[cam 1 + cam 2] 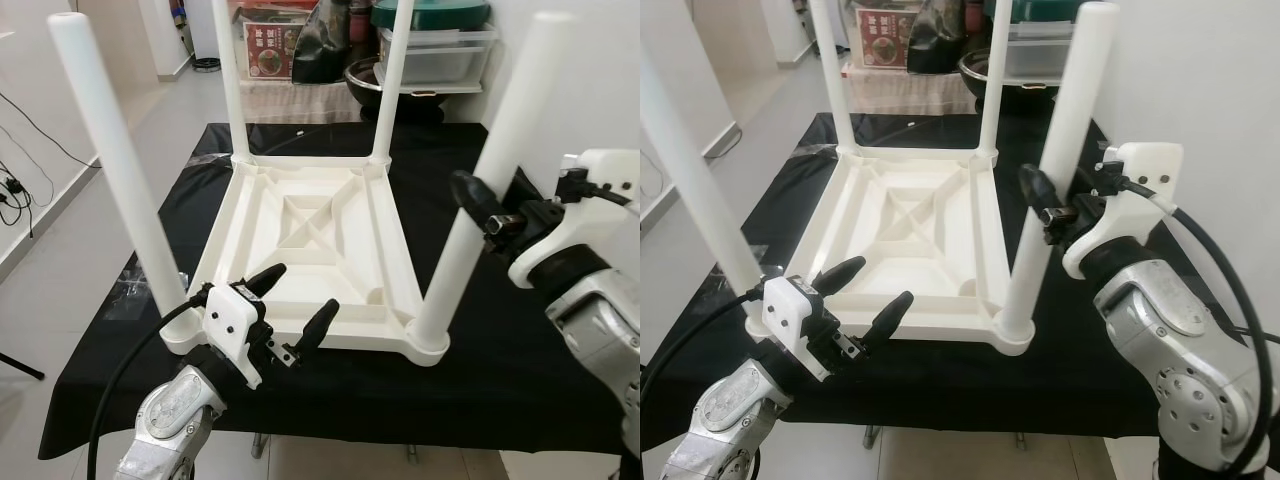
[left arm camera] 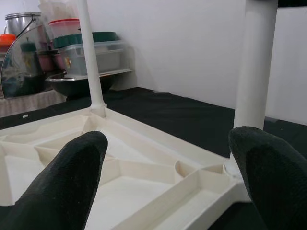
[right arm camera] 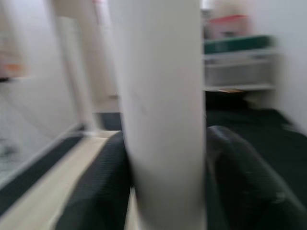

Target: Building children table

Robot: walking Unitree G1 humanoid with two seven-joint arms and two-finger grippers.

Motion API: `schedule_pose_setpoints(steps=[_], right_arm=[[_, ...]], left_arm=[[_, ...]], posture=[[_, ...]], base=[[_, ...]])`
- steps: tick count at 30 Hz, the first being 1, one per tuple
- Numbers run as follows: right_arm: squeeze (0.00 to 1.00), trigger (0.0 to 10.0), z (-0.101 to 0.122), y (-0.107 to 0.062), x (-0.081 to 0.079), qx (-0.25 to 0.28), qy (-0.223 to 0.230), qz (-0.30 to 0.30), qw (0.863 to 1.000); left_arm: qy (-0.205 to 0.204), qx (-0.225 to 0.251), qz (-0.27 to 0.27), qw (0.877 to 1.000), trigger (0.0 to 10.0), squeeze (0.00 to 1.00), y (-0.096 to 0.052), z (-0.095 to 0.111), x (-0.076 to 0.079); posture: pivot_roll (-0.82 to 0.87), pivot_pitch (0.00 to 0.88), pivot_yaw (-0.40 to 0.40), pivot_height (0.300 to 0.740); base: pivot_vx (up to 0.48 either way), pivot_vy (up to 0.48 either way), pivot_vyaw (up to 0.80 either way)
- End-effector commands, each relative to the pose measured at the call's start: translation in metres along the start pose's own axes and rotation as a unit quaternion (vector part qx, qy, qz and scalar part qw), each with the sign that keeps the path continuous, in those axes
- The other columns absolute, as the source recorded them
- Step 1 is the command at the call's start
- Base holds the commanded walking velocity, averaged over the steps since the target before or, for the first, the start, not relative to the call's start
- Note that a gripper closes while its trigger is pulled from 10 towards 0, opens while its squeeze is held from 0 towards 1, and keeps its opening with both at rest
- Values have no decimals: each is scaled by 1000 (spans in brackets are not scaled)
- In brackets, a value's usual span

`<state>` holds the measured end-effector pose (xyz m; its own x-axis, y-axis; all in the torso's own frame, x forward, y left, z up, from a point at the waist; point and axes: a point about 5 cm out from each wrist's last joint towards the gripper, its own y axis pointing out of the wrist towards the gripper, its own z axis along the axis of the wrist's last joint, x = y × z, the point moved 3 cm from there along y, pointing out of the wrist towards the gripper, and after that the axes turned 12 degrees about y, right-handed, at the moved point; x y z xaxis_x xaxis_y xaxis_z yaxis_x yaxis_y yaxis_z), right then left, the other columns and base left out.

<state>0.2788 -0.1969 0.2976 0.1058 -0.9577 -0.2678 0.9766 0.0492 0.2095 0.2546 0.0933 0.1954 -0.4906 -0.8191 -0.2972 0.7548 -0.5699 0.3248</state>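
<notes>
A white plastic children's table point(image 1: 310, 230) lies upside down on the black cloth, with all legs standing up. My right gripper point(image 1: 482, 207) is shut on the near-right leg point(image 1: 490, 170) about halfway up. In the right wrist view that leg point(image 3: 163, 120) sits pressed between both fingers point(image 3: 100, 187). My left gripper point(image 1: 303, 288) is open, hovering just above the table's near edge between the near-left leg point(image 1: 115, 160) and the near-right one. Nothing is between its fingers point(image 2: 67, 182). The two far legs point(image 1: 230, 80) stand at the back corners.
The black-covered work table point(image 1: 520, 380) ends close in front of me. Behind it stand plastic storage boxes point(image 1: 435, 55), a dark bowl point(image 1: 365, 75) and a red box point(image 1: 268, 48). Cables point(image 1: 15, 185) lie on the floor at the left. A white wall point(image 1: 600, 70) is close on the right.
</notes>
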Motion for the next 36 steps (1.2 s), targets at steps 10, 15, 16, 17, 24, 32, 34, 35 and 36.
schedule_pose_setpoints(steps=[10,15,16,17,24,32,34,35,36], right_arm=[[722,10000,-14,-8,-14,-9,5,-43,999],[0,10000,-12,0,-18,3,25,-34,999],[0,10000,-12,1,-19,6,27,-33,999],[0,10000,-12,1,-19,6,27,-33,999],[0,10000,11,15,-27,51,43,-22,998],[0,0,17,16,-18,61,53,-35,996],[0,0,18,18,-10,61,60,-48,995],[0,0,18,20,-4,61,62,-58,994],[0,0,18,21,3,61,69,-69,993]], left_arm=[[-8,-10,8,1000,10000,0,1,-4,1],[-7,-13,14,1000,10000,0,2,-6,0],[-7,-13,14,1000,10000,0,2,-6,0],[-7,-13,14,1000,10000,0,2,-6,0],[-6,-13,11,1000,10000,0,2,-6,2],[-8,-15,9,1000,10000,0,1,-6,4],[-7,-15,9,1000,10000,0,1,-6,4],[-6,-15,9,1000,10000,0,2,-6,4],[-6,-14,8,1000,10000,0,2,-6,3]], posture=[[-142,61,-42,740],[-142,59,-40,740],[-142,59,-40,740],[-142,59,-40,740],[-131,55,-42,740],[-128,52,-42,740],[-124,51,-43,740],[-124,51,-43,740],[-121,49,-44,740]], base=[[0,0,0],[0,0,0],[0,0,0],[0,0,0],[0,0,0],[0,0,0],[0,0,0],[0,0,0],[0,0,0]])
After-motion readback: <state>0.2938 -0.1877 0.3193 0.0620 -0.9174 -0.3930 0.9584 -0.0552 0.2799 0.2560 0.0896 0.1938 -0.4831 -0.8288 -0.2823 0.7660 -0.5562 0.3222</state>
